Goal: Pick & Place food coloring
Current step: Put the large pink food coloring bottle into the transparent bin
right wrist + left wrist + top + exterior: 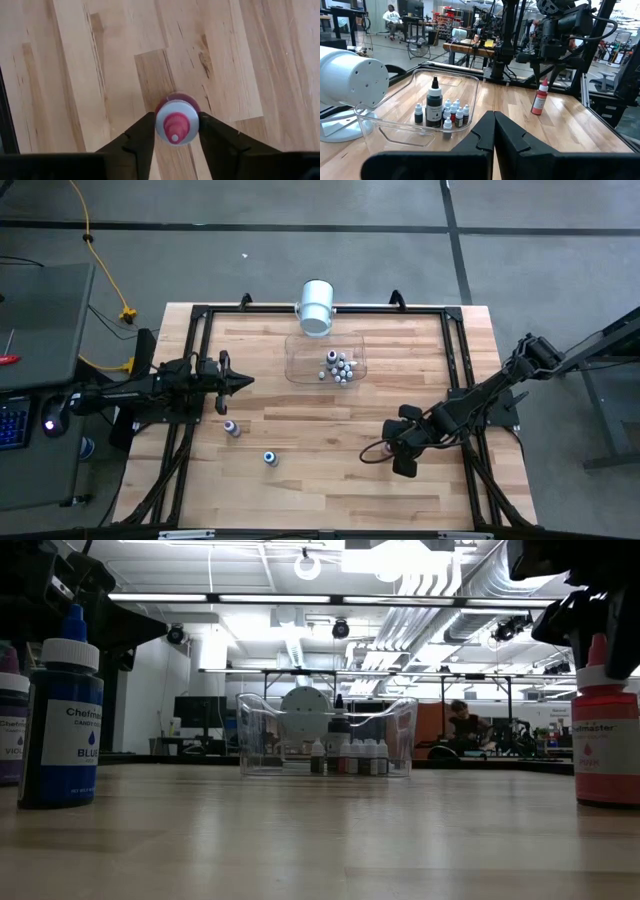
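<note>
The right gripper [175,131] is positioned over the pink bottle [176,120], which stands upright on the worktop [330,470] near the right edge, toward the front. One finger sits on each side of the bottle's cap, touching or just beside it; whether the fingers already pinch the cap cannot be determined.

The left gripper [243,380] is above the worktop near its left edge, with its fingers pressed together and holding nothing.

A purple bottle [232,427] and a blue bottle [270,457] stand upright on the worktop toward the front left, apart from each other.

A clear tub [300,365] sits near the middle of the rear edge and contains a cluster of small bottles [338,367]. A white cylinder [316,307] lies just behind the tub at the rear edge.
</note>
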